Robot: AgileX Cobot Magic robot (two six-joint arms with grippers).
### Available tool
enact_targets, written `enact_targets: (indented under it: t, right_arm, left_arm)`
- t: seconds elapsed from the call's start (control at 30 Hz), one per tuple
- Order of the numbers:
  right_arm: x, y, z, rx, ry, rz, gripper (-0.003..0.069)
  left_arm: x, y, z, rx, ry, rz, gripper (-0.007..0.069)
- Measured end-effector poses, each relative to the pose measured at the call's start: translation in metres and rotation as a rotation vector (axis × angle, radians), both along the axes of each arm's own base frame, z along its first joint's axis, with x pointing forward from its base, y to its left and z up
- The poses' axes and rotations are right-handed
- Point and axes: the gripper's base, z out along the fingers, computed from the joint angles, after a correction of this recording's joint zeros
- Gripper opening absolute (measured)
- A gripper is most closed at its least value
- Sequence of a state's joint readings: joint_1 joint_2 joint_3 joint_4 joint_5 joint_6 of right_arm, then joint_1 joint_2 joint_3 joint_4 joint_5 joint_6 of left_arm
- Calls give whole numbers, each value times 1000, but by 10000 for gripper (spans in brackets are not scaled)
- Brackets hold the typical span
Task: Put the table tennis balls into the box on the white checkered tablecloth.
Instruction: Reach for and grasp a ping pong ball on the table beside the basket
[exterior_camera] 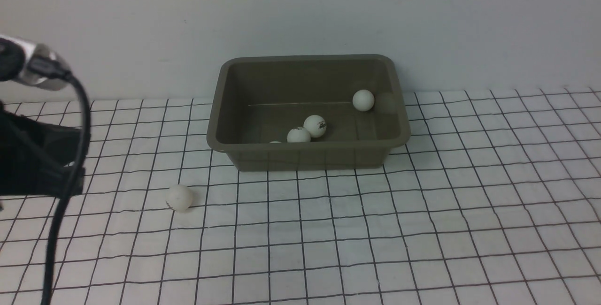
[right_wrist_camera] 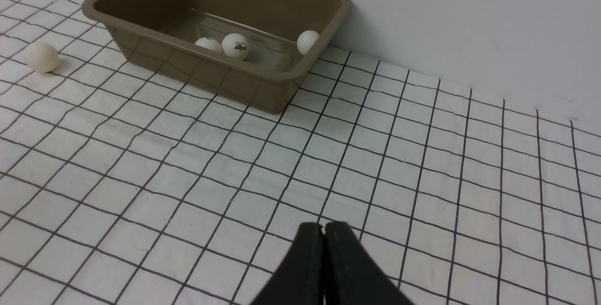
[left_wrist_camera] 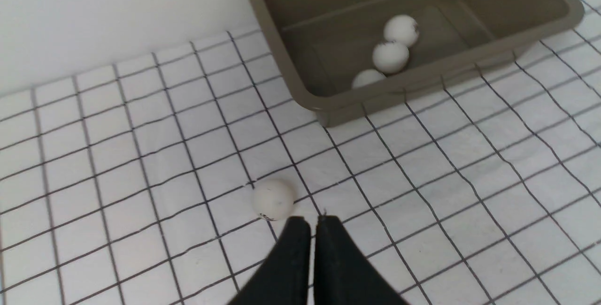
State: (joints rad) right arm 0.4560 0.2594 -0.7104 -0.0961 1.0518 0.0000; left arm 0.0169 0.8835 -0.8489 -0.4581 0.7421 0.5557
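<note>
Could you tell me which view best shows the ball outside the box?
The left wrist view: the loose ball appears largest, ahead of the left gripper. The front view shows it smaller, left of the box; the right wrist view, small at its edge.

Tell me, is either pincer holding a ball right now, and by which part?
Nothing is held. The left pincer and right pincer are shut and empty; the loose ball lies on the tablecloth.
</note>
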Motion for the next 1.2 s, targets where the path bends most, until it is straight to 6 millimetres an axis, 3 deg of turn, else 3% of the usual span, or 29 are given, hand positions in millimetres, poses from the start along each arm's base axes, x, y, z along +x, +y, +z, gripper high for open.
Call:
enact_targets:
  t: [0.07,0.2,0.27,0.37,0.57,0.7,0.97,1.2]
  right_arm:
    - [-1,1,0,12,11,8,-17]
    - [-3,2,-3,22,49,21,-17]
    - [-3,2,-5,18,71,23,-17]
    - [-5,3,-7,26,95,32,-17]
    - [-7,5,-8,39,114,44,-17]
    - [-7,5,-8,38,116,44,-17]
    - [-7,5,-8,46,120,50,-17]
    - [-8,6,-8,58,125,58,-17]
  left_arm:
    - [16,-1,-5,14,40,-31,2]
    - [62,-1,-40,82,190,-112,57]
    - [80,-1,-62,100,269,-146,121]
    - [98,-1,-79,98,324,-160,220]
    - [127,-2,-100,56,381,-141,396]
    - [156,-8,-119,38,418,-151,535]
    - [188,-15,-143,67,458,-156,555]
    - [197,-12,-163,93,517,-132,555]
